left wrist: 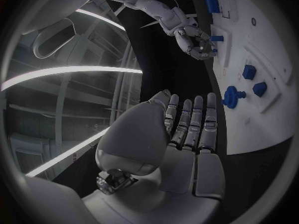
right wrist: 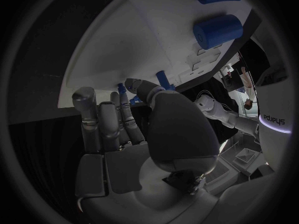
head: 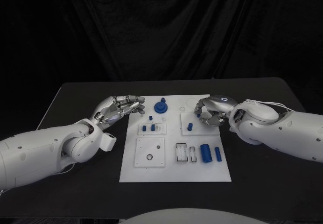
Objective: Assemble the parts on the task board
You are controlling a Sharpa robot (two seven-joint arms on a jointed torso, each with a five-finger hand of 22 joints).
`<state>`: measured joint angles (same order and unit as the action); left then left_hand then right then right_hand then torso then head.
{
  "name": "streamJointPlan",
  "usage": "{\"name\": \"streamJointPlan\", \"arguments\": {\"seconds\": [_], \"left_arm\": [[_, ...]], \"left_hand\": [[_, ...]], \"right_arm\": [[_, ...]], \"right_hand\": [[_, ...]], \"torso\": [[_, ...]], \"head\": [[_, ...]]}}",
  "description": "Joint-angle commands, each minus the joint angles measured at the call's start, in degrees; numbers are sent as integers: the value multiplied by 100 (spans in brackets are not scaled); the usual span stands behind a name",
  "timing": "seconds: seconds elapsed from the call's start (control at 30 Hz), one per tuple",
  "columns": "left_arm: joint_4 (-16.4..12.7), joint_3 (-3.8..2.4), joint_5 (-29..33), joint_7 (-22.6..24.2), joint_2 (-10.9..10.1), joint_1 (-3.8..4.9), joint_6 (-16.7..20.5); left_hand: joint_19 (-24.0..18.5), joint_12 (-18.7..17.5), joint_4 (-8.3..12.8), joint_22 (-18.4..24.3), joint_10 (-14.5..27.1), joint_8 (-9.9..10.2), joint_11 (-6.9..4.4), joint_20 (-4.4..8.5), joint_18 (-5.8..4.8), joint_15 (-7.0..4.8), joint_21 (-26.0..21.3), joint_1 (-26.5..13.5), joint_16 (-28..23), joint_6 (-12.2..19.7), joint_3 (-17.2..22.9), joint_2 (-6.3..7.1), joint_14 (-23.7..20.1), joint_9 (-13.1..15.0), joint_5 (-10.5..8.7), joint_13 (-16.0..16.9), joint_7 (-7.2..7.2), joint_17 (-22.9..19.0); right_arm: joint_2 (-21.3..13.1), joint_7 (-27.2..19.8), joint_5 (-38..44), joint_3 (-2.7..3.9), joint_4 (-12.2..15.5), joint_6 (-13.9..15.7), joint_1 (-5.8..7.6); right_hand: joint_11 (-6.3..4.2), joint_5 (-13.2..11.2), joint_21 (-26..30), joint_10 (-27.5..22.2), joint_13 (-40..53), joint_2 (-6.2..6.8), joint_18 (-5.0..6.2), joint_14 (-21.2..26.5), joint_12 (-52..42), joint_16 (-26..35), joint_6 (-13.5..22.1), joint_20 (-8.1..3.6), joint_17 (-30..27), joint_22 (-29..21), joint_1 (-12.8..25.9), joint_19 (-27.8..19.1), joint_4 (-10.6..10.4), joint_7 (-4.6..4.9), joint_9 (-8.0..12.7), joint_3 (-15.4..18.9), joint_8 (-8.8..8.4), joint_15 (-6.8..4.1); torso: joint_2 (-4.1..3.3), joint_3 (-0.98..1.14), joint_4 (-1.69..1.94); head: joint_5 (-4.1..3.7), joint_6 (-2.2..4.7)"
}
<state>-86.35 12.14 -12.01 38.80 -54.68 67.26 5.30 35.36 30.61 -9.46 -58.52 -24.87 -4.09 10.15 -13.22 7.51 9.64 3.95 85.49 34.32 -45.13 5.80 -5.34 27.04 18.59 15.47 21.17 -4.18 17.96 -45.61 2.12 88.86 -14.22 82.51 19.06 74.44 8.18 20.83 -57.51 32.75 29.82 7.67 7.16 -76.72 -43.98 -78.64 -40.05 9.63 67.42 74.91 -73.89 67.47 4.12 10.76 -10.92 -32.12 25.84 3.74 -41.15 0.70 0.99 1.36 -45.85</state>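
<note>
A small blue peg (head: 190,126) stands upright on the white task board (head: 175,173), its long axis vertical, just below and to the inside of the right hand (head: 210,112). That hand's fingers (right wrist: 102,119) are curled in over the board's far right corner; from the wrist view I cannot tell whether they pinch anything. The left hand (head: 121,108) hovers at the board's left edge, fingers loosely apart and holding nothing, well off from the peg. I judge the right hand nearer, needing only a short reach toward the robot.
</note>
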Motion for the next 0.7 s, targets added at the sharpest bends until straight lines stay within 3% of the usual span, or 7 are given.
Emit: {"name": "streamJointPlan", "arguments": {"seconds": [0.03, 0.27, 0.43, 0.7], "left_arm": [[0, -4, 26, 705, 11, -17, -120], [0, -4, 26, 696, 14, -32, -140], [0, -4, 26, 686, 14, -39, -157], [14, -4, 26, 689, 29, -52, -203]], "left_hand": [[-3, 32, 22, 5, 41, -38, -16, -32, -5, 49, -25, 24, 14, 33, 4, -43, -9, -5, 30, -5, -10, -7], [-3, 43, 35, 15, 48, -43, -11, -40, -3, 57, -25, 33, 17, 30, 9, -52, -8, -5, 48, -12, -16, -12], [-2, 51, 39, 21, 49, -49, -5, -47, -4, 63, -25, 34, 20, 24, 11, -61, -5, -3, 56, -16, -23, -15], [4, 99, 41, 70, 62, -80, 33, -85, 8, 91, -24, 16, 32, 6, 29, -127, -2, 4, 219, -55, -46, -38]], "right_arm": [[23, -89, 25, 4, -30, 140, -20], [67, -138, -20, 4, -86, 141, -43], [83, -136, -28, 4, -120, 165, -57], [93, -123, -31, 4, -147, 245, -66]], "right_hand": [[-8, 45, 5, 57, -36, -52, 67, 37, 27, -33, -62, 4, -12, 468, -34, 26, 5, -3, 11, -51, -40, -4], [-34, 183, -67, 281, -205, -99, 56, 12, 90, -68, -284, -30, -35, 496, -108, 81, 50, 14, 16, -112, -34, -36], [-78, 462, -135, 489, -373, -151, 53, 6, 170, -88, -628, -76, -71, 513, -190, 94, 135, -41, -76, -120, 95, -81], [-123, 423, -221, 683, -463, -249, 45, -26, 174, -116, -724, -111, -75, 525, -258, 128, 172, -71, -149, -87, 140, -118]], "torso": [[3, -2, 2], [5, -6, 0], [5, -4, -2], [3, -2, -1]], "head": [[-6, -7], [-5, -18], [5, -24], [9, -53]]}}
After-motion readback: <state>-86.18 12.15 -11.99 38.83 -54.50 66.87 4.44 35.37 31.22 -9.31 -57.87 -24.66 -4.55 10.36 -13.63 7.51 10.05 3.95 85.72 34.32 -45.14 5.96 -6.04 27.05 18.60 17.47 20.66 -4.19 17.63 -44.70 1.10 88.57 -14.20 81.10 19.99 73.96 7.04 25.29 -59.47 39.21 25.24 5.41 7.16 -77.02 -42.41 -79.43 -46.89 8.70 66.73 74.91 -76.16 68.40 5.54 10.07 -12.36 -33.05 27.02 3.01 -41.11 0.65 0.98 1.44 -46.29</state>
